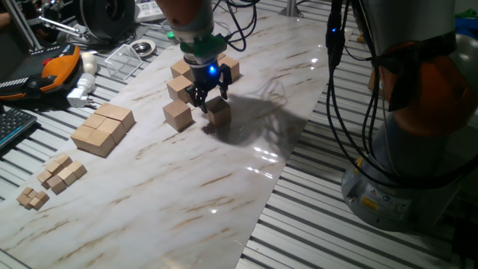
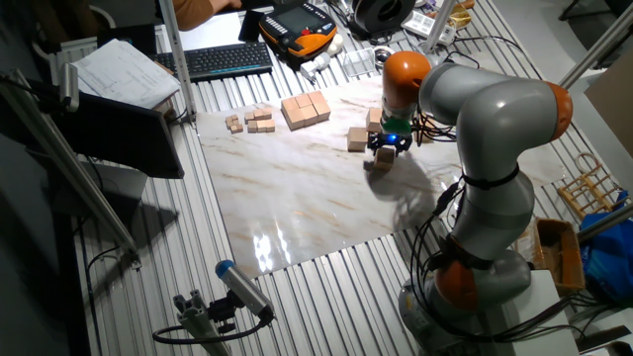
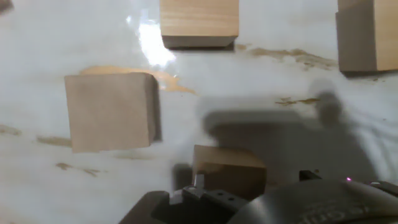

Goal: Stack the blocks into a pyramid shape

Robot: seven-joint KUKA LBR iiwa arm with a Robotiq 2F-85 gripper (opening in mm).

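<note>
My gripper (image 1: 210, 99) reaches down over a tan wooden block (image 1: 219, 111), one finger on each side, and is open, a little above the marble board. In the hand view this block (image 3: 229, 168) sits right ahead of my fingertips (image 3: 196, 185). A second block (image 1: 178, 116) stands just left of it, with a gap between them. Several more blocks (image 1: 181, 88) lie behind my gripper. The hand view shows one block (image 3: 111, 111) at left and two at the top (image 3: 199, 22). In the other fixed view my gripper (image 2: 388, 148) is near a block (image 2: 357, 138).
A flat slab of joined cubes (image 1: 103, 128) and tiny cubes (image 1: 60, 172) lie left on the board. A keyboard (image 1: 11, 123), an orange pendant (image 1: 56, 71) and a clear box (image 1: 127, 60) are at the far left. The robot base (image 1: 418, 149) stands right.
</note>
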